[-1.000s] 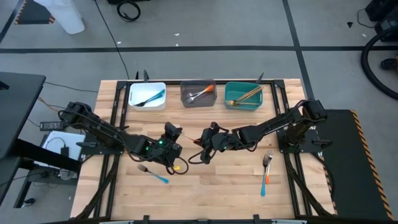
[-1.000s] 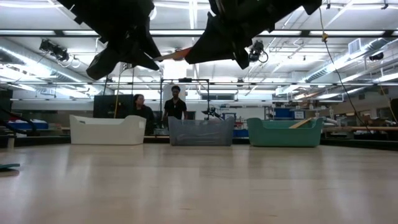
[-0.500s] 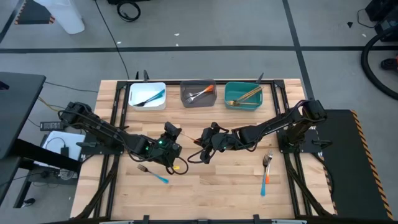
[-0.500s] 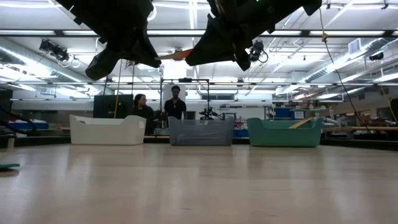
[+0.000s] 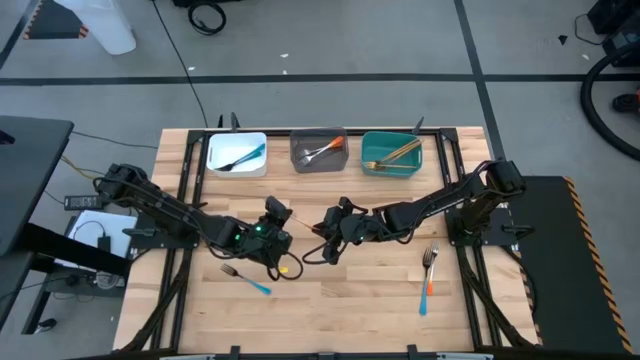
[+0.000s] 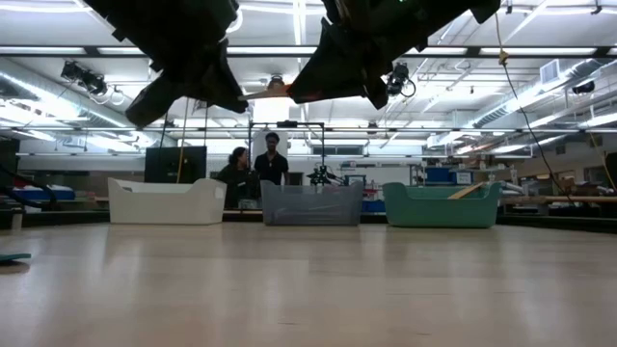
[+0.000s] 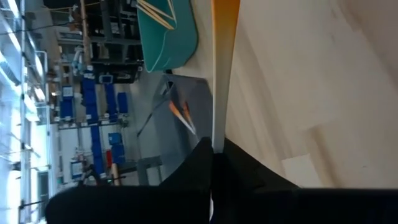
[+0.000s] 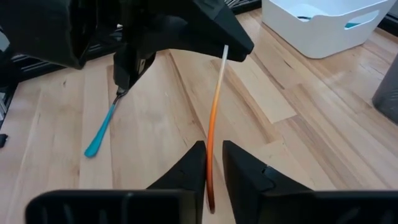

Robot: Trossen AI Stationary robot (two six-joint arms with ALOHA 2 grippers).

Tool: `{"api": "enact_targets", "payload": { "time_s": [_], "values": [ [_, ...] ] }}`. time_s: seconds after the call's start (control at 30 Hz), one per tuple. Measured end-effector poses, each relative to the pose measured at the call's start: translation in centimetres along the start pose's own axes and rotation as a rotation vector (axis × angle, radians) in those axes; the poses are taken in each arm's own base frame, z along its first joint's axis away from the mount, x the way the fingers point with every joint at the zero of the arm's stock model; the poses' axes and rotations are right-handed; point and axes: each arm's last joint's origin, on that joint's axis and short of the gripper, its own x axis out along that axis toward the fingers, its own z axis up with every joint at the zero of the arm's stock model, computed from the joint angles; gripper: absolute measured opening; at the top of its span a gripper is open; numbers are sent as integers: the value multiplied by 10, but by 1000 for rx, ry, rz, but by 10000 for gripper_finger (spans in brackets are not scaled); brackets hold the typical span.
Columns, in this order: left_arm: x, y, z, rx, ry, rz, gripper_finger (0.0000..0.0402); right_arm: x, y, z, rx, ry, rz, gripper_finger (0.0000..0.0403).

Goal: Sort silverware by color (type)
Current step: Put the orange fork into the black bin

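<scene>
Left end effector (image 5: 283,262) pinched on one end of an orange-handled utensil (image 8: 214,118), held above the middle of the table (image 5: 350,300). Right end effector (image 5: 318,250) just beside it, its fingers (image 8: 249,171) close on either side of the same utensil's orange end, contact not clear enough to tell. Blue-handled fork (image 5: 247,279) flat on the wood near the left end effector. Orange-handled fork (image 5: 431,266) and a blue-handled piece (image 5: 423,302) lying together on the right side, well apart from both arms. Along the far edge, white bin (image 5: 237,154) with a blue-handled piece, grey bin (image 5: 318,152) with orange-handled ones, teal bin (image 5: 391,153) with gold ones. Two people (image 6: 255,162) beyond the table in the low view.
</scene>
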Motion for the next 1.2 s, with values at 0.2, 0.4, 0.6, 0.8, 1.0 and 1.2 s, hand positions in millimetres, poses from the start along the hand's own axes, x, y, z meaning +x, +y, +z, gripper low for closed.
{"api": "enact_targets", "payload": {
  "time_s": [0.2,0.4,0.6,0.8,1.0,1.2],
  "values": [
    [7,2,-3,-51,2,-46,22,0,0,0,-20,-1,-7,102],
    [15,6,-7,-82,11,-76,22,-6,-3,3,-32,-3,-39,143],
    [26,12,-12,-117,28,-100,23,-23,-7,9,-44,-5,-118,170],
    [41,21,-19,-171,39,-127,24,-31,-2,7,-50,9,-128,179],
    [59,33,-28,-244,44,-152,25,-35,4,1,-57,30,-123,179],
    [78,47,-41,-330,23,-179,26,-41,15,-4,-72,5,-151,178]
  ]
}}
